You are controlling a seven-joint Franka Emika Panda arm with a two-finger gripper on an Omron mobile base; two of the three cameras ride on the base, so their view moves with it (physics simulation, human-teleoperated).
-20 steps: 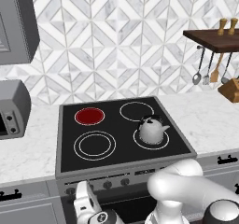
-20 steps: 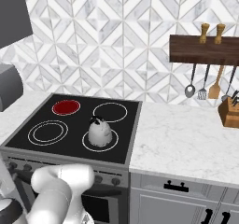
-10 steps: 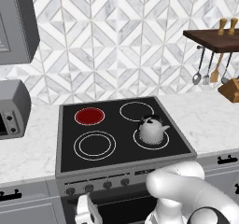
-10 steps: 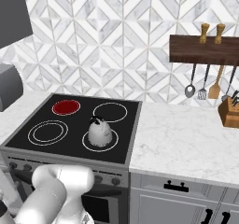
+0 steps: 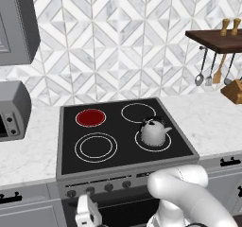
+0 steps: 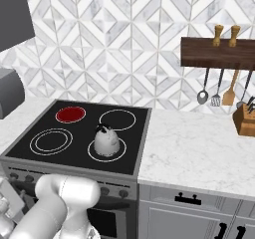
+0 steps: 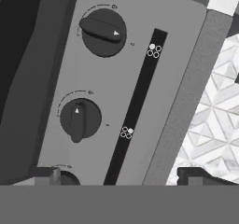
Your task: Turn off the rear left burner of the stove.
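The gripper (image 5: 88, 213) hangs low in front of the stove (image 5: 124, 167), partly cut off, so I cannot tell if it is open. The rear left burner (image 5: 90, 117) glows red, up and behind it. Two dark knobs (image 7: 103, 31) look close to the hand. A kettle (image 5: 153, 131) sits front right.

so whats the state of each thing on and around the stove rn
rear left burner: glowing red, on
other three zones: dark, white rings only
kettle: upright on the front right zone
upper knob: bar lying crosswise
middle knob: bar lengthwise
fingers: tips near the knob panel, touching nothing
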